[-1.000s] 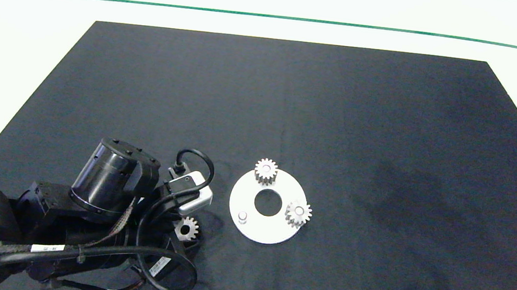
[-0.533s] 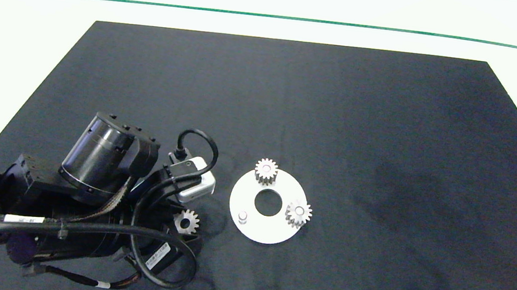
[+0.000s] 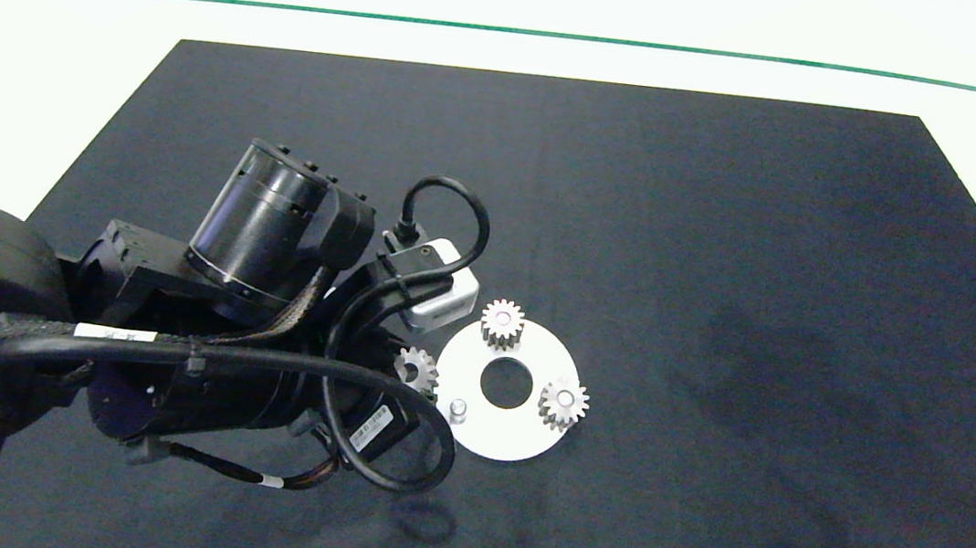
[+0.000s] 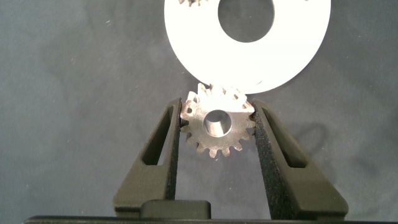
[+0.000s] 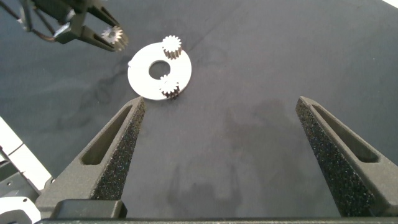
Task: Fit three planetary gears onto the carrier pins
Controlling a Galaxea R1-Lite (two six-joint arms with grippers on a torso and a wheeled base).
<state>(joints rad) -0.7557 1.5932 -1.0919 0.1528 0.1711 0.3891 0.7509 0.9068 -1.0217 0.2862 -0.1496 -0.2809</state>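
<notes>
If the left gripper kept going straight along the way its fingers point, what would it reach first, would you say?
Probably the white disc: the left gripper, shut on the third gear, points at its near rim. The free pin lies about there; height above the disc is unclear.

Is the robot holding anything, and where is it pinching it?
Yes. The left gripper holds the third gear, its fingers pressing on the teeth at opposite sides. The right gripper is open and holds nothing.

Two gears (image 3: 502, 322) pinned, third (image 4: 217, 122) aloft
</notes>
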